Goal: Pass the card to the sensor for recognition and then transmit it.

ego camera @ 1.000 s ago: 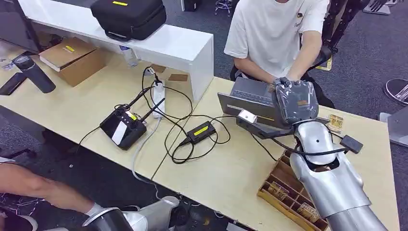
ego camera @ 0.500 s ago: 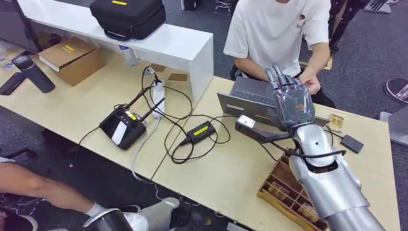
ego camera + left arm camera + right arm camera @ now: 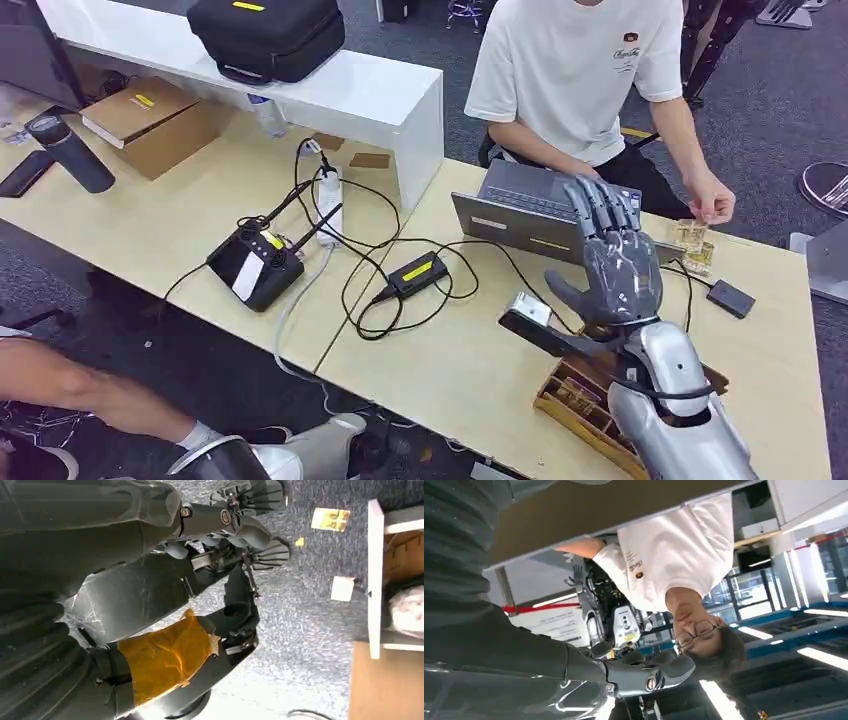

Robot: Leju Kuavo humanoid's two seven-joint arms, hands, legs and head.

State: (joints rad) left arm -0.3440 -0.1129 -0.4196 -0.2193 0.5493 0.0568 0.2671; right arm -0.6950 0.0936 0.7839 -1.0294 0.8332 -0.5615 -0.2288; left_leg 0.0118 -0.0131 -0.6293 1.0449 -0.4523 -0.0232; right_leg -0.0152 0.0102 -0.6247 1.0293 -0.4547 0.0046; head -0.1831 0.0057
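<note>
My right hand (image 3: 612, 262) is raised over the table in front of the laptop (image 3: 540, 208), fingers spread and straight, holding nothing. In the right wrist view its thumb (image 3: 651, 674) sticks out free, with the person in the white shirt (image 3: 674, 550) beyond. That person's hand (image 3: 712, 205) reaches down onto small yellowish cards (image 3: 695, 248) at the table's far right. A small black box (image 3: 735, 298) lies just in front of those cards. My left hand (image 3: 235, 525) hangs over the grey floor, fingers loose, nothing in it.
A wooden compartment tray (image 3: 585, 398) with more cards lies under my right forearm. A black charger (image 3: 418, 270), looped cables, a controller (image 3: 255, 265) and a power strip (image 3: 329, 200) lie to the left. Behind them stands a white shelf (image 3: 330, 90) with a black case.
My right hand has drawn back from the person toward me and its fingers have straightened. The person's hand has moved right, from my hand to the cards by the table edge.
</note>
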